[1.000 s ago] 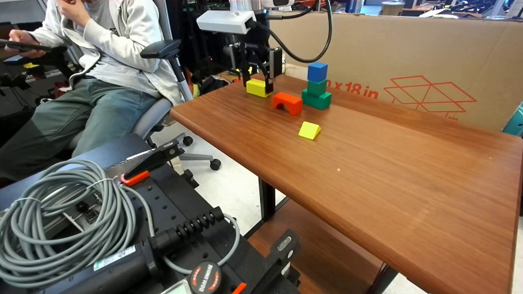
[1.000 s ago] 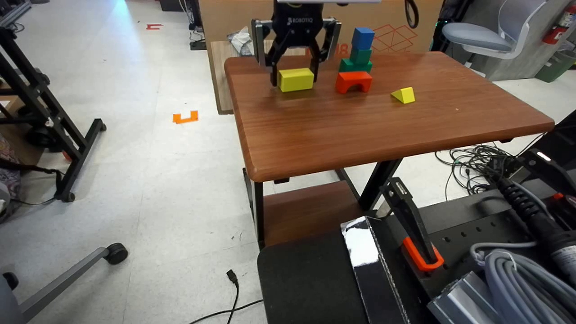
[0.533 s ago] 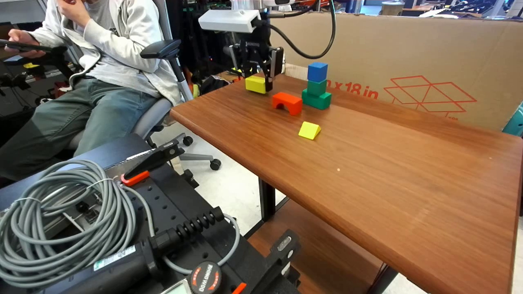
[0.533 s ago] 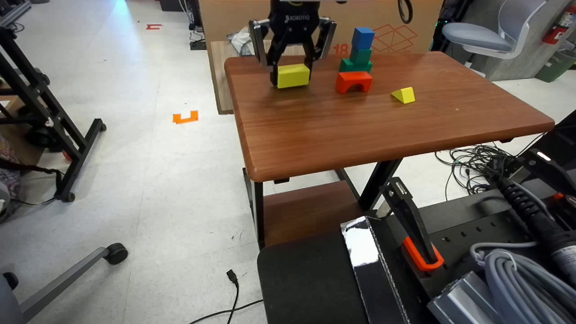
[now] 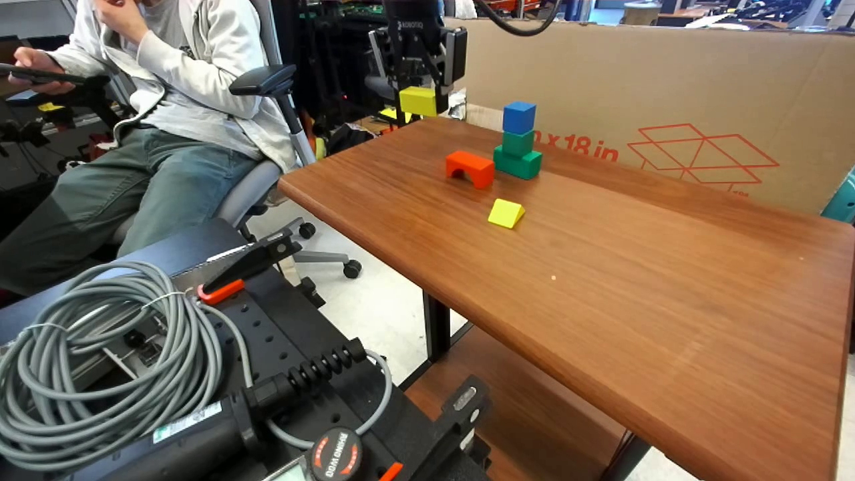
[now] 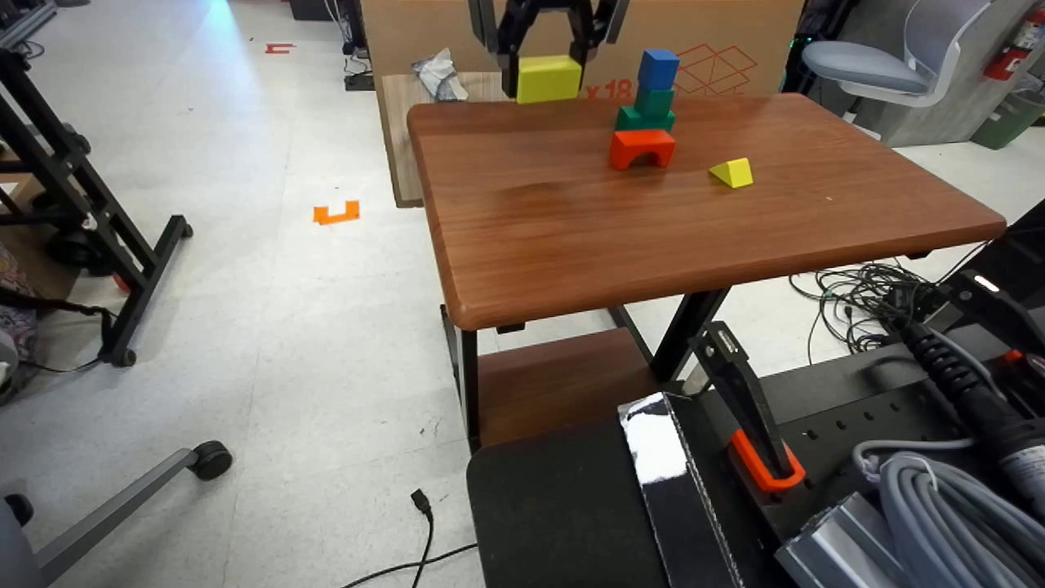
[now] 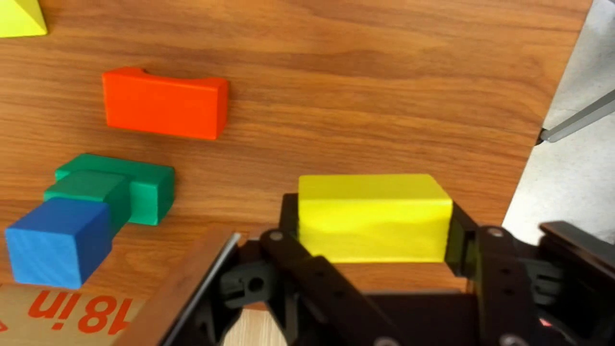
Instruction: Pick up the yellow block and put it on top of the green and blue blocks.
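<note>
The oblong yellow block (image 5: pixel 419 101) is in the air above the table's far end. It also shows in an exterior view (image 6: pixel 549 79) and in the wrist view (image 7: pixel 375 230). My gripper (image 7: pixel 372 218) is shut on it, with a finger against each end. The blue cube (image 5: pixel 519 118) sits on a small green block (image 5: pixel 518 143), which rests on a wider green block (image 5: pixel 518 164). The stack stands upright beside the held block, apart from it. In the wrist view the blue cube (image 7: pixel 53 245) and green blocks (image 7: pixel 153 192) are at the lower left.
An orange-red arch block (image 5: pixel 469 168) stands on the table (image 5: pixel 634 287) close to the stack. A small yellow wedge (image 6: pixel 735 172) lies further along. A cardboard sheet (image 5: pixel 701 87) stands behind the table's back edge. A person (image 5: pixel 194 100) sits near the table's end.
My gripper has lifted the yellow block off the table and raised it well above the surface. The stack, arch and wedge have not moved.
</note>
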Controlling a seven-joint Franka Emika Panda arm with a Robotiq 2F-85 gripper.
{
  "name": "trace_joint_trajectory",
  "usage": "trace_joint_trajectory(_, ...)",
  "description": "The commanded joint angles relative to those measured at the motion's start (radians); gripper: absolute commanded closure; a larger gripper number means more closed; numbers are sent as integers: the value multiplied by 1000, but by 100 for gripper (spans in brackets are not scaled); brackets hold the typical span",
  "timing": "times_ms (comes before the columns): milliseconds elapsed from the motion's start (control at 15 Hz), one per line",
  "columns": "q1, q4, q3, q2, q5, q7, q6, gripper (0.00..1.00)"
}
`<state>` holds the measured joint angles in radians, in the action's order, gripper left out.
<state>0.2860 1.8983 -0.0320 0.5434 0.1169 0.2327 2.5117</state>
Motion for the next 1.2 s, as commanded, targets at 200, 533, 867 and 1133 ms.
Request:
trace_joint_trajectory(200, -101, 62, -18, -113, -36, -95, -64, 58)
trace_joint_trajectory(533, -195, 50, -30, -147, -103, -217, -142, 58)
trace_joint_trajectory(867, -243, 34, -23, -161, -150, -293, -184, 58)
trace_joint_trajectory(1133, -234, 13, 8, -122, -105, -242, -184, 58)
